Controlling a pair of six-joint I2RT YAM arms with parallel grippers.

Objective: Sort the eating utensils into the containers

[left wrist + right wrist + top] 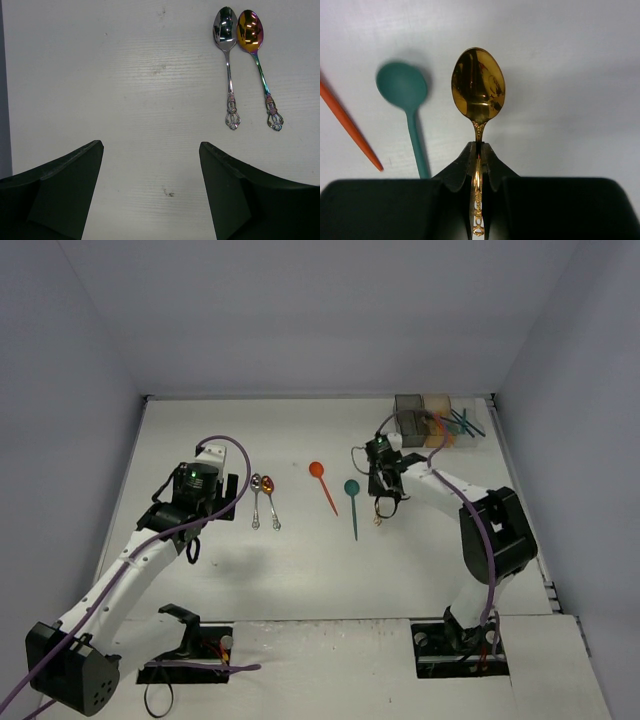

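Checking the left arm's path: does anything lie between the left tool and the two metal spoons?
No. In the left wrist view, only bare white table separates the open left tool from the silver spoon and the gold-bowled spoon.

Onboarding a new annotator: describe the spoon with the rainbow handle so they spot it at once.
Start at the left gripper, open above the table; just to its right two metal spoons lie side by side. Take the right-hand one, the rainbow spoon: gold bowl and rainbow-tinted handle, whereas the silver spoon beside it is silver throughout.
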